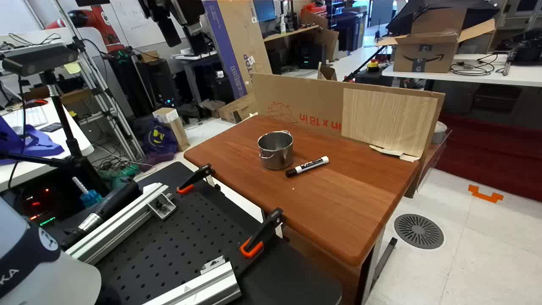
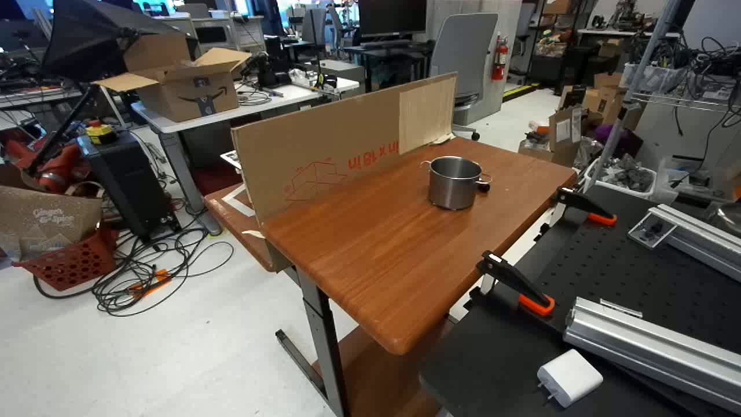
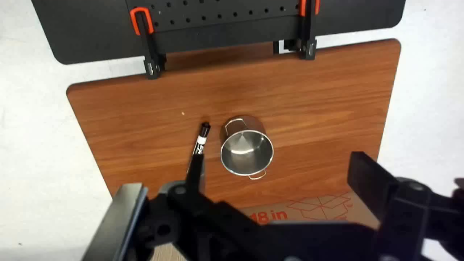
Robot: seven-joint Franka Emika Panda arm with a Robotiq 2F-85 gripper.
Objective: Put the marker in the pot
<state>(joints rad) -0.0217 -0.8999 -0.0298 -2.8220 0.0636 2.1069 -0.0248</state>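
Note:
The pot (image 1: 275, 152) is a shiny grey metal pot with small wire handles, upright on the brown table. It also shows in an exterior view (image 2: 452, 188) and, from above, looking empty, in the wrist view (image 3: 252, 124). The marker (image 1: 307, 166), white-and-black with a black cap, lies on the table beside the pot, apart from it in the wrist view (image 3: 200, 143). In an exterior view the pot hides all but the marker's dark end (image 2: 484, 186). My gripper (image 3: 278, 156) is open and empty, high above the table. One finger overlaps part of the marker in the wrist view. Dark gripper parts show at an exterior view's top edge.
A cardboard board (image 1: 296, 101) with a wood-patterned panel (image 1: 389, 120) stands along the table's far edge. Two orange-black clamps (image 1: 262, 233) (image 1: 194, 178) grip the near edge beside the black perforated plate (image 2: 613, 255). A white plug adapter (image 2: 570, 377) lies on the black surface.

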